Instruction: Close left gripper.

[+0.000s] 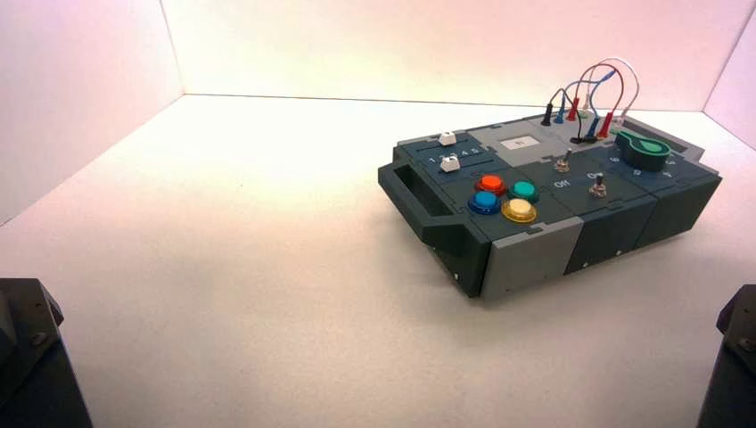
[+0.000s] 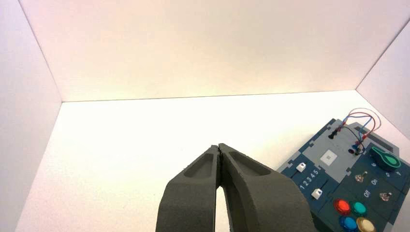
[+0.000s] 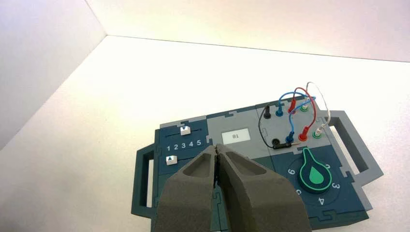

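Note:
My left gripper is shut and empty, its tips touching, held above the white table well short of the box. The left arm is parked at the near left corner in the high view. My right gripper is also shut and empty, held above the near part of the box; its arm sits at the near right corner. The box stands right of centre, turned at an angle.
The box carries two white sliders, a small display, red, green, blue and yellow buttons, two toggle switches, a green knob and plugged wires. White walls enclose the table.

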Controlling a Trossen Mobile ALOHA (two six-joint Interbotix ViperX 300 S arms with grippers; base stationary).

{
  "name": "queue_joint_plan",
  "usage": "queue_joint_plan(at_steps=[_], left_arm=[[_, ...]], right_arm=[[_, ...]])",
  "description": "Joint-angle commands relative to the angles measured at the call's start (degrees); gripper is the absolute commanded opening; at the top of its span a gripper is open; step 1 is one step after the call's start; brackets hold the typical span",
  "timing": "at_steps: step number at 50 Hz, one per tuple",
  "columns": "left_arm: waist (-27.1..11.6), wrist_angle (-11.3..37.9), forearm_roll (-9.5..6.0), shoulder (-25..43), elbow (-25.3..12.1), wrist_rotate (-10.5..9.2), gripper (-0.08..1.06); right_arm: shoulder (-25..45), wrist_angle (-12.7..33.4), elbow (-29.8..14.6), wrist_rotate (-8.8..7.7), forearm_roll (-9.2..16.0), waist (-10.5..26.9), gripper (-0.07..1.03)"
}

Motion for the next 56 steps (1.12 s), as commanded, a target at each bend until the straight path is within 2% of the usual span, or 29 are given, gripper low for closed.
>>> queue_joint_plan(at_steps=[1, 56], left_arm=[[0.09, -0.35, 0.09, 1.58, -2.20, 0.00, -0.03], [0.09, -2.02, 0.18, 9.23, -5.01, 0.35, -0.03]], right_arm=[[0.79, -0.26, -2.11, 0.00, 0.18, 0.00, -0.02], [0.88, -0.79, -1.85, 0.00, 0.70, 0.00, -0.02]])
